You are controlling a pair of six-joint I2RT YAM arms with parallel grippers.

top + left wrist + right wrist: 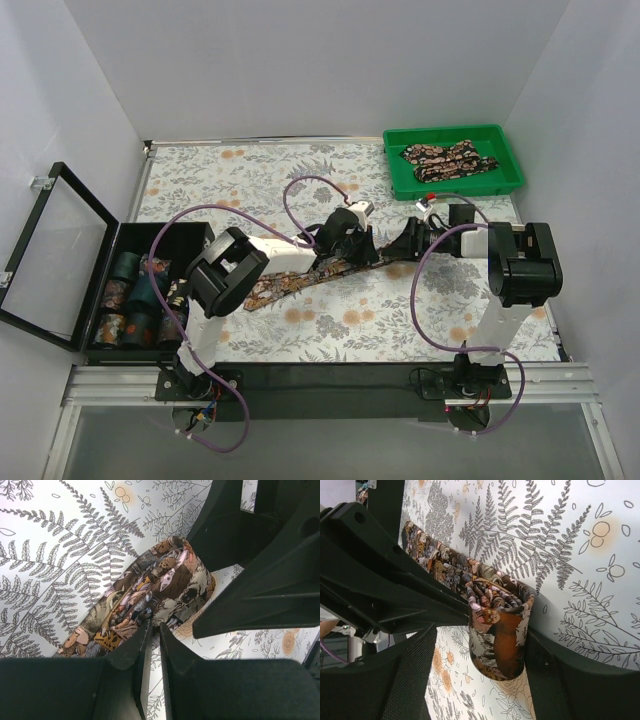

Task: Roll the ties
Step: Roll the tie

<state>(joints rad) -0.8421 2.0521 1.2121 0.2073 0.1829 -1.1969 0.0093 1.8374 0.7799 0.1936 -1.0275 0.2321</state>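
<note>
Rolling step in hand: tie (pixel 300 283) part-rolled, mid-tabletop (pixel 250 180).
Left end effector (pixel 155 627) nearly together, pinching the roll's core; right end effector (pixel 480 645) apart, straddling the roll. Next move probably: wind in the flat tail, layers tight.

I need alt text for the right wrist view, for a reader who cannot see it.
A multicoloured animal-print fabric necktie, partly rolled into a coil, stands between the open black fingers of the right gripper. Its unrolled length runs up-left across the grey-and-orange fern-patterned tablecloth, and the black left gripper meets the coil from the left.
</note>
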